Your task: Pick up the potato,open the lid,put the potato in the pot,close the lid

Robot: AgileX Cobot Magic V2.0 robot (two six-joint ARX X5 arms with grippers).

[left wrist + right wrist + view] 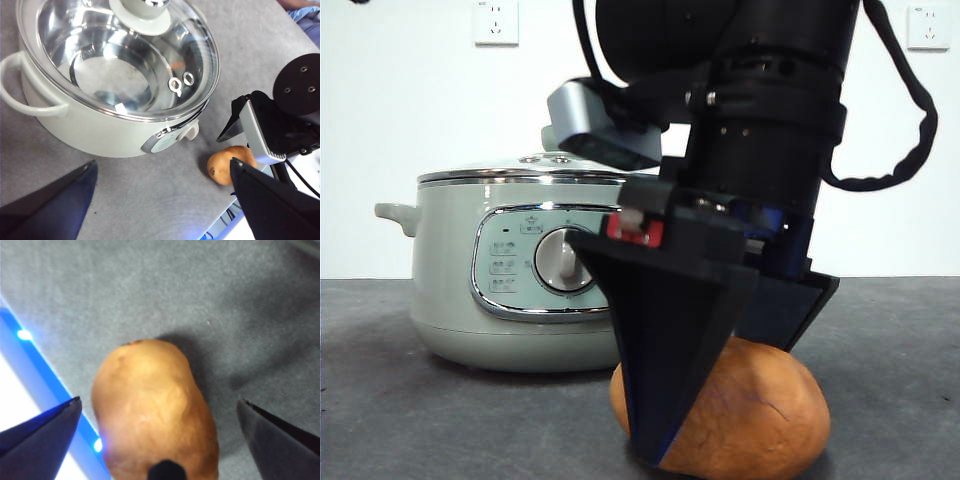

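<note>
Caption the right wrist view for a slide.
Right end effector, jaws wide open, straddles the potato lying on the grey table.

In the front view the pot [510, 290] stands at centre left on the table [400, 400], with the lid [525, 172] on top of it. The potato [750, 415] lies at the lower right, nearer the camera than the pot and apart from it. The right gripper [720, 350] comes down from the upper right, its jaws spread to either side of the potato. The left gripper [160, 200] is up to the left of the pot, almost wholly out of view.
</note>
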